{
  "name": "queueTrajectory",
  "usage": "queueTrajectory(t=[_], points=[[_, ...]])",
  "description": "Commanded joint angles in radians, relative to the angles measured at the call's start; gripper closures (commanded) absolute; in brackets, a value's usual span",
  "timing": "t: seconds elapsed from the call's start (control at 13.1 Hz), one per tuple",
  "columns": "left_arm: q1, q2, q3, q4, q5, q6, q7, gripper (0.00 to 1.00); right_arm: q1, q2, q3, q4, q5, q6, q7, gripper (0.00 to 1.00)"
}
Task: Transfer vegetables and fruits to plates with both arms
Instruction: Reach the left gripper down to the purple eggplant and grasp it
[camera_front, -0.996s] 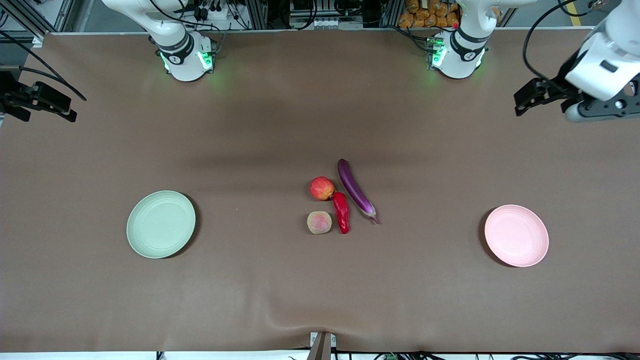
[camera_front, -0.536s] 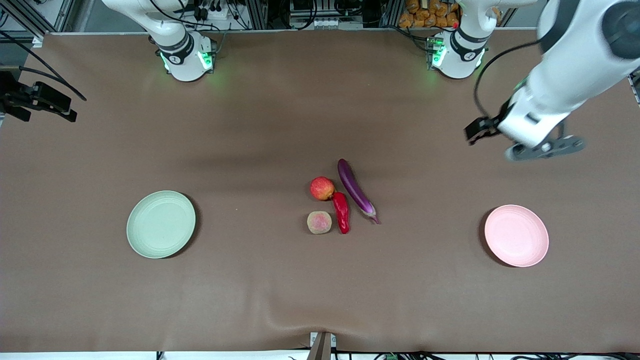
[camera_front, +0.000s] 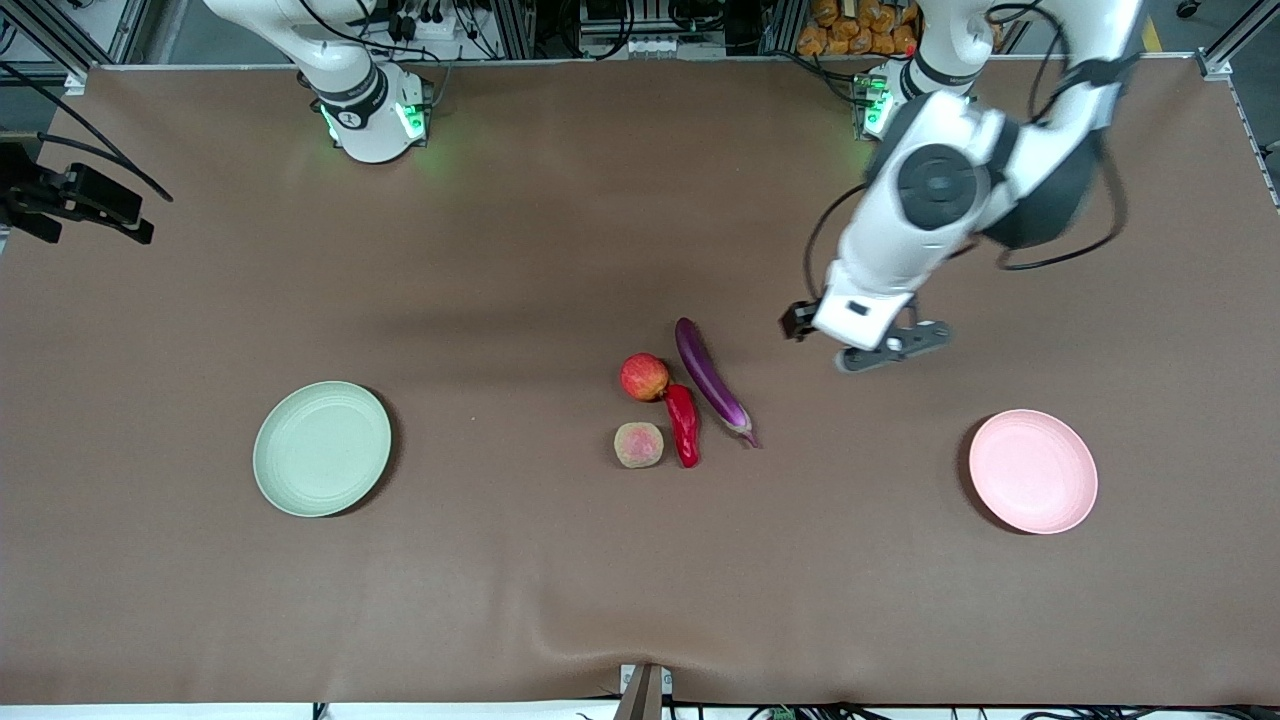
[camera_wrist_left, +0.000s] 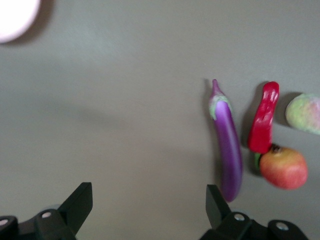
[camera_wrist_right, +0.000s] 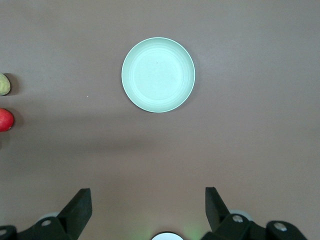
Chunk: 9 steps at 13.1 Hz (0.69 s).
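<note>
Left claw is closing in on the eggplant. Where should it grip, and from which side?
Probably from above, across the middle of the eggplant, fingers spanning its narrow width. It lies flat and slim; the chili crowds its lower half, so stay toward the free upper half.

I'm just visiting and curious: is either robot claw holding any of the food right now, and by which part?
Nothing is held. The left gripper hangs open over bare table beside the long purple eggplant; the right gripper waits open, empty.
</note>
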Motion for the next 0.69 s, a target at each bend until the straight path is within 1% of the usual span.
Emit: queueTrajectory(t=[0.0, 0.08, 0.23, 0.31, 0.46, 0.61], points=[[-0.071, 0.105, 0.004, -0.007, 0.029, 0.154, -0.213, 0.02, -0.025, -0.028, 0.007, -0.026, 0.016, -0.001, -0.016, 0.0], [-0.091, 0.153, 0.005, -0.001, 0.051, 0.217, -0.287, 0.04, -0.025, -0.028, 0.007, -0.026, 0.016, -0.001, -0.016, 0.0], [-0.095, 0.248, 0.004, 0.03, 0.143, 0.298, -0.374, 0.06, -0.025, -0.028, 0.007, -0.028, 0.016, -0.001, -0.016, 0.0], [-0.104, 0.297, 0.004, 0.068, 0.17, 0.308, -0.416, 0.08, -0.025, -0.028, 0.007, -0.026, 0.016, -0.001, -0.016, 0.0], [-0.111, 0.389, 0.004, 0.152, 0.179, 0.308, -0.459, 0.11, -0.025, -0.028, 0.007, -0.028, 0.016, -0.001, -0.015, 0.0], [-0.13, 0.445, 0.008, 0.192, 0.178, 0.308, -0.464, 0.18, -0.025, -0.028, 0.007, -0.026, 0.017, -0.001, -0.016, 0.0]])
